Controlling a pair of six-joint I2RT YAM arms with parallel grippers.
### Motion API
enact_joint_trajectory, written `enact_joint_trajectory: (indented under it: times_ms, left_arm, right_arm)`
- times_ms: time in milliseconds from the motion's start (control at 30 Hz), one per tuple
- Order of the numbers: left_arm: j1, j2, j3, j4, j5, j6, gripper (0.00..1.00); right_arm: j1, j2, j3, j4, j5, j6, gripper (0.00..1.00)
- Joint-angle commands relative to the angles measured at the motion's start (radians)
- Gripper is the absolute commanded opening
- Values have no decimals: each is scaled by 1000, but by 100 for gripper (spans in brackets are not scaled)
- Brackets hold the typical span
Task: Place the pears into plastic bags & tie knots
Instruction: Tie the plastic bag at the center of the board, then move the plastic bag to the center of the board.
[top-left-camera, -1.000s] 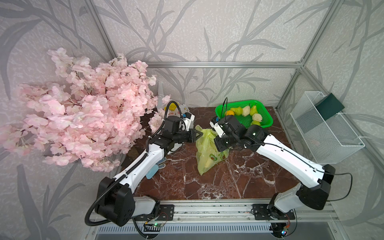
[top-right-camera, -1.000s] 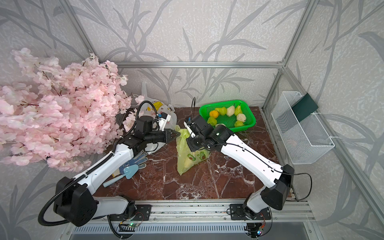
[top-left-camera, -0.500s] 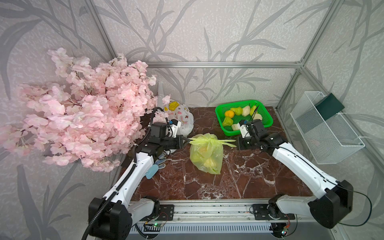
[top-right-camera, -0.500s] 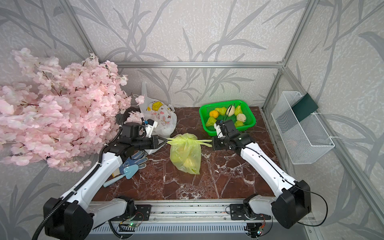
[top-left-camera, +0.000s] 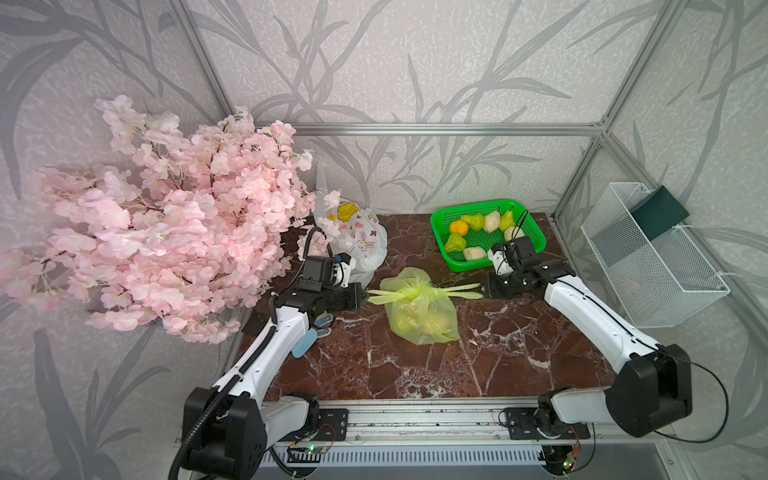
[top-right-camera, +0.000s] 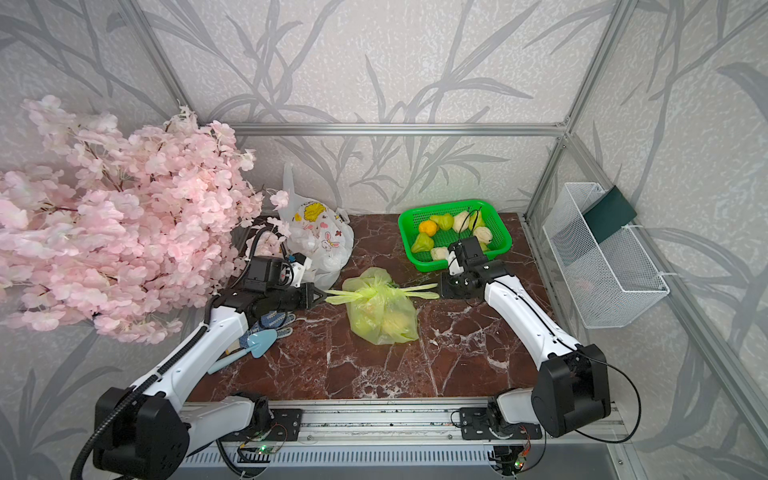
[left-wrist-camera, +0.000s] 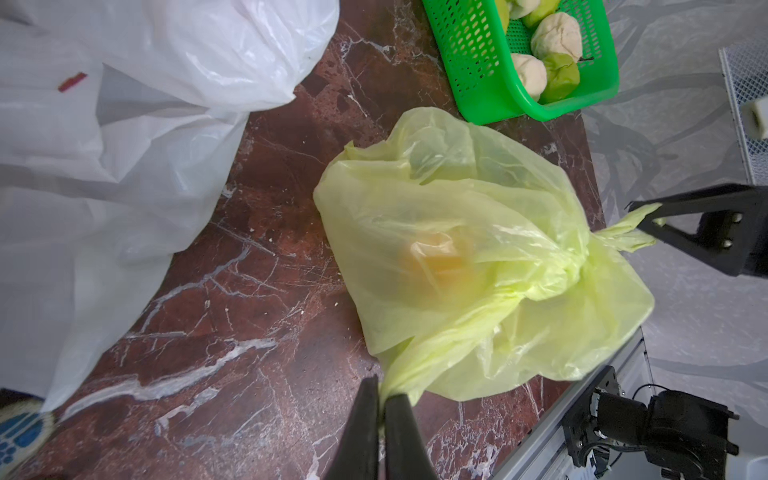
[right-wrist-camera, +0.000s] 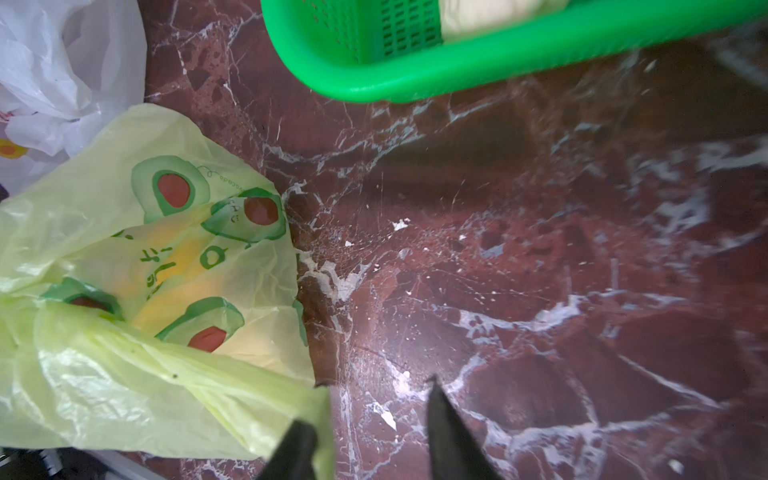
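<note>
We have drawn the arms apart, and the yellow-green bag (top-left-camera: 419, 318) now lies on the desk (top-left-camera: 511, 357) between them, its knot (top-left-camera: 409, 291) cinched. The left pincer (top-left-camera: 362, 294) pinches one handle. The right pincer (right-wrist-camera: 368, 401) has spread, its handle resting against one finger. This bag looks finished; more pears (top-left-camera: 456, 242) wait in the basket (top-left-camera: 441, 217) just beside the right pincer.

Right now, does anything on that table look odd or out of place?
One orange fruit sits among the pears in the green basket. The yellow-green bag lies slumped, knotted, its handles sticking out sideways.
</note>
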Motion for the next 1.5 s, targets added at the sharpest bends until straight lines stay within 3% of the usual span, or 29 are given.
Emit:
enact_joint_trajectory:
  times_ms: [0, 100, 233, 433, 500, 533, 600, 767, 833, 900, 1033, 1133, 1300, 1400, 1467]
  left_arm:
    - [9, -74, 70, -48, 57, 26, 42]
    - [9, -100, 143, -169, 5, 98, 53]
    - [9, -99, 194, -192, -31, 138, 56]
    - [9, -206, 128, 9, -77, 169, 64]
    - [9, -270, 49, 142, -131, 125, 87]
    - [8, -286, 25, 176, -168, 88, 91]
    - [9, -296, 15, 181, -190, 87, 96]
    - [8, -295, 8, 170, -181, 68, 99]
    - [9, -298, 5, 174, -147, 66, 99]
    - [9, -297, 7, 174, -88, 68, 99]
    - [5, -281, 17, 207, -18, 18, 99]
    - [5, -228, 49, 159, -51, 23, 95]
    - [1, -109, 94, 10, -153, 76, 83]
    - [-2, -58, 80, -4, -174, 38, 79]
    - [-2, -10, 79, -29, -234, 5, 77]
  right_arm:
    - [96, -21, 135, -197, 246, -71, 64]
    - [272, 14, 200, -214, 327, -119, 78]
    - [464, 110, 240, -97, 289, -181, 88]
    - [508, 356, 386, -103, 226, -243, 91]
    - [508, 425, 410, -109, 255, -258, 91]
    - [507, 449, 419, -119, 273, -259, 91]
    - [507, 485, 433, -143, 314, -247, 82]
    - [495, 454, 365, -154, 364, -212, 29]
    - [465, 393, 313, -160, 342, -184, 16]
    - [410, 288, 238, -168, 309, -150, 9]
    - [240, 92, 95, -183, 235, -107, 4]
    - [68, -27, -4, -185, 219, -109, 2]
    - [-253, -132, -56, -177, 353, -105, 0]
    - [-309, -144, -50, -149, 505, -86, 0]
    - [-315, -130, -59, -116, 552, -54, 13]
